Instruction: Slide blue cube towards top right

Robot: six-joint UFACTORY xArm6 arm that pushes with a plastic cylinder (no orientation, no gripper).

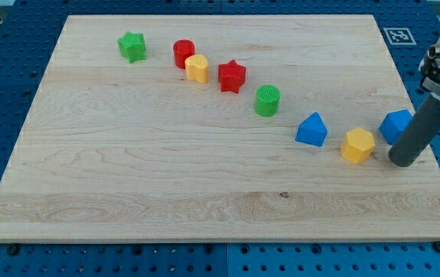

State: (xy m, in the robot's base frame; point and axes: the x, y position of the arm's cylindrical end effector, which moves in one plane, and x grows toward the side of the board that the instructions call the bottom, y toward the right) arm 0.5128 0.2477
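The blue cube [395, 125] sits near the board's right edge, partly hidden by my dark rod. My tip [402, 161] rests on the board just below and slightly right of the cube, touching or almost touching it. A yellow hexagonal block [357, 145] lies just left of the tip. A blue triangular block [311, 129] lies further left.
A diagonal line of blocks runs up to the view's left: a green cylinder [267, 101], a red star [231, 76], a yellow block [197, 68], a red cylinder [183, 53] and a green star [132, 47]. The wooden board's right edge [429, 146] is close to the tip.
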